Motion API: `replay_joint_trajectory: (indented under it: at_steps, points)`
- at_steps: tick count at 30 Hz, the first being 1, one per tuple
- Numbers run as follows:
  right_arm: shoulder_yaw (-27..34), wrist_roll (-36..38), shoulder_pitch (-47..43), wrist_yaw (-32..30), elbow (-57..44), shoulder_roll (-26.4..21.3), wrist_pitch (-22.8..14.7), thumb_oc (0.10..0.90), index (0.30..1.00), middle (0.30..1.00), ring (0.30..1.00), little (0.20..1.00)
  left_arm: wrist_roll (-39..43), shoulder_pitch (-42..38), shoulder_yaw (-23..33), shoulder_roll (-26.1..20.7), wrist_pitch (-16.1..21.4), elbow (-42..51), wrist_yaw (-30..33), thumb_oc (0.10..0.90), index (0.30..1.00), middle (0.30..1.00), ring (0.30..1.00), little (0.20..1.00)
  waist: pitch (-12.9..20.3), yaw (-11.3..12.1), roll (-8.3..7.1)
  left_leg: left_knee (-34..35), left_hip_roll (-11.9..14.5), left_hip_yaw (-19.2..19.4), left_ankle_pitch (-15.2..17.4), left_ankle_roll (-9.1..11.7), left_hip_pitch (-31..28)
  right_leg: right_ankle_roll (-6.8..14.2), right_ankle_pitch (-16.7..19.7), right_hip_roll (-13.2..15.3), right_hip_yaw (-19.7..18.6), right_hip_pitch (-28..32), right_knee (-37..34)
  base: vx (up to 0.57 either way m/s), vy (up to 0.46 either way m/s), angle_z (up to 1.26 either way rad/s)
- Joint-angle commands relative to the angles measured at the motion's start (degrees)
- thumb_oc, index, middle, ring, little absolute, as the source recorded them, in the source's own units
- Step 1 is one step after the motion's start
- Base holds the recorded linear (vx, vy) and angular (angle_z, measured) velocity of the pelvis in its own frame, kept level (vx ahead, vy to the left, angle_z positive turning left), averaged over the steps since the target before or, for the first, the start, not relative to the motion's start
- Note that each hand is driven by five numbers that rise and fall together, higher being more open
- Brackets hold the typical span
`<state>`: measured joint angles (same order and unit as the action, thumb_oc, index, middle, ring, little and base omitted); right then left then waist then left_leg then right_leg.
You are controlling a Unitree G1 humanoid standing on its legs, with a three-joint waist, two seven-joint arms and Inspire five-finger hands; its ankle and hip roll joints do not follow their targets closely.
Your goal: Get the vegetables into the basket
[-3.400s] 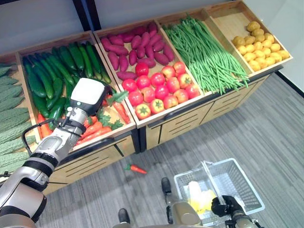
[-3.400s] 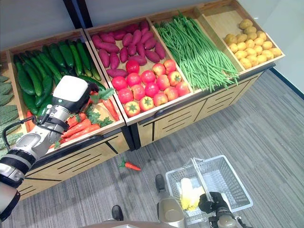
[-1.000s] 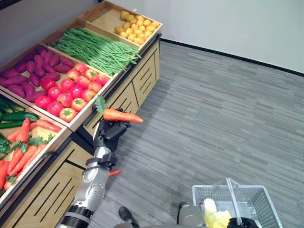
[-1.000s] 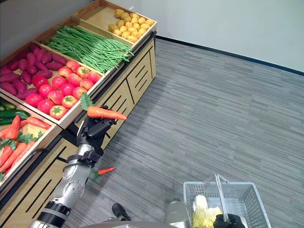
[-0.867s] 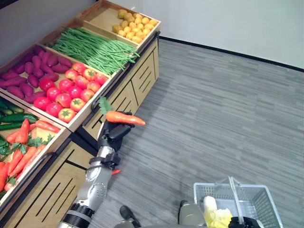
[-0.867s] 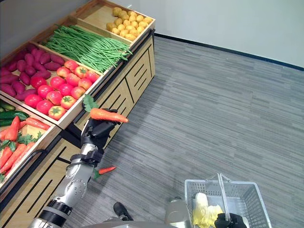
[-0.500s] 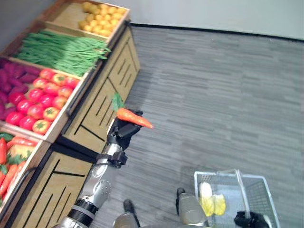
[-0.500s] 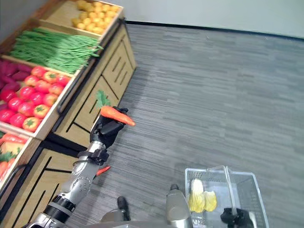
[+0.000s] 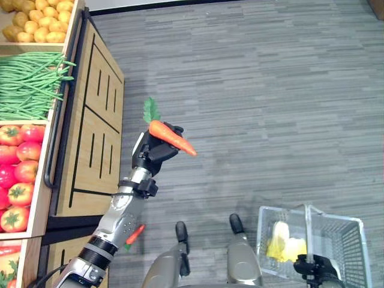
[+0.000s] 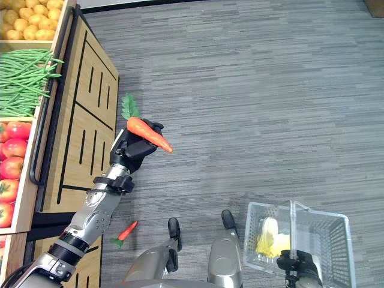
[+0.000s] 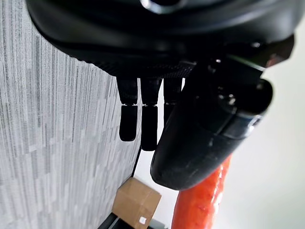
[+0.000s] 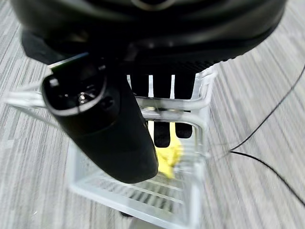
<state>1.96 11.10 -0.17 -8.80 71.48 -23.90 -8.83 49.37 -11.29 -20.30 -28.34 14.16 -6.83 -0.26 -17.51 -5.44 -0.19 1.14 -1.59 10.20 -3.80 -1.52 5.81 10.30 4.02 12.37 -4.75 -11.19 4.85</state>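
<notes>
Carrot (image 9: 171, 137) lies gripped atop the raised left hand (image 9: 155, 153).

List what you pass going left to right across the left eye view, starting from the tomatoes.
tomatoes → wooden stand front → left hand holding the carrot → basket held by the right hand.

carrot in your left hand (image 9: 157, 150): you see a bright orange carrot (image 9: 172, 137) with a green leafy top, against the hand's black.
carrot on the floor (image 10: 126, 231): small, orange-red, green at one end.
floor (image 9: 270, 90): grey, streaked in fine lighter and darker bands.
basket (image 9: 351, 237): pale, see-through white mesh; your right hand (image 10: 295, 261) on its handle is black.
basket contents (image 9: 282, 243): pale yellow and cream.
stand (image 9: 90, 120): light tan wood with black slots and a black rail.
tomatoes (image 9: 15, 162): red, some tinged yellow.
beans (image 9: 30, 84): green.
potatoes (image 9: 33, 21): yellow.
box (image 11: 135, 202): brown cardboard.
</notes>
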Motion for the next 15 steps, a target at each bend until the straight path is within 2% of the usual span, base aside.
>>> replay_joint_trajectory:
  at_steps: [1,9,15]
  points:
    - [-0.34,0.3,-0.74,-2.86,1.09,-4.7,-2.94,0.4,0.3,0.3,0.3,0.3,-3.72,-2.01,3.99,0.57,6.11,6.85,-2.11,0.4,0.3,0.3,0.3,0.3,4.89,1.29,-2.76,-5.53,6.41,-1.48,3.72,4.98,1.96,1.35,1.85,1.38,1.83,0.68,3.05,0.07,0.024,-0.53]
    - [1.81,-0.61,0.08,-2.6,4.3,-6.87,-1.95,0.4,0.3,0.3,0.3,0.3,-3.18,0.92,5.38,0.28,5.47,8.54,-3.32,0.4,0.3,0.3,0.3,0.3,8.31,1.54,-2.81,-2.57,7.04,-0.24,3.34,5.95,-2.11,1.63,1.0,1.42,3.07,4.28,-2.38,0.06,-0.022,-0.09]
    - [2.26,-2.63,0.01,-1.75,5.01,-11.18,-1.57,0.4,0.3,0.3,0.3,0.3,-3.77,2.07,5.11,-1.51,4.64,9.21,-5.11,0.4,0.3,0.3,0.3,0.3,11.17,2.19,-2.73,2.25,8.06,-0.33,0.94,7.16,-5.1,1.41,1.26,0.32,3.96,7.25,-6.67,0.02,-0.091,0.0]
